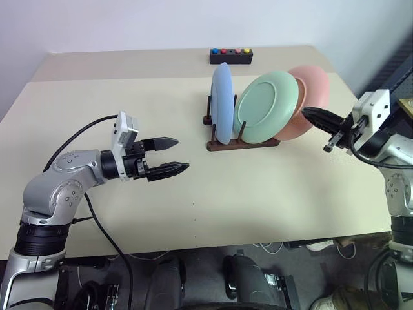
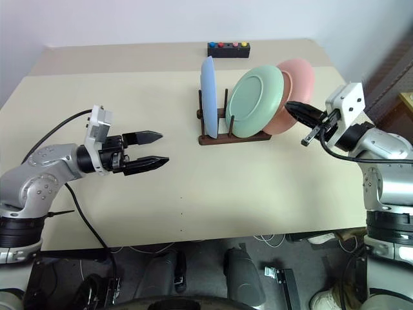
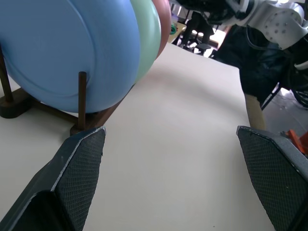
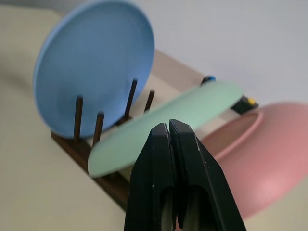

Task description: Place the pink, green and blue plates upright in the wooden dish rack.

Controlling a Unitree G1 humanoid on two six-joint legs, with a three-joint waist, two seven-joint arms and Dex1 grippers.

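The wooden dish rack (image 1: 242, 144) stands on the table right of centre. A blue plate (image 1: 222, 103) stands upright between the pegs at its left end. Beside it a green plate (image 1: 268, 106) tilts to the right, its lower edge in the rack. A pink plate (image 1: 313, 90) leans behind the green one at the rack's right end; I cannot tell whether it sits between pegs. My right gripper (image 1: 306, 112) is shut on nothing, its tip just off the pink plate's right side. My left gripper (image 1: 182, 154) hangs open left of the rack, pointing at it, fingers (image 3: 77, 178) wide apart.
A small black box with coloured buttons (image 1: 230, 55) sits at the table's far edge behind the rack. The beige table (image 1: 193, 206) stretches bare between the left gripper and its front edge. Cables hang from the left arm over that edge.
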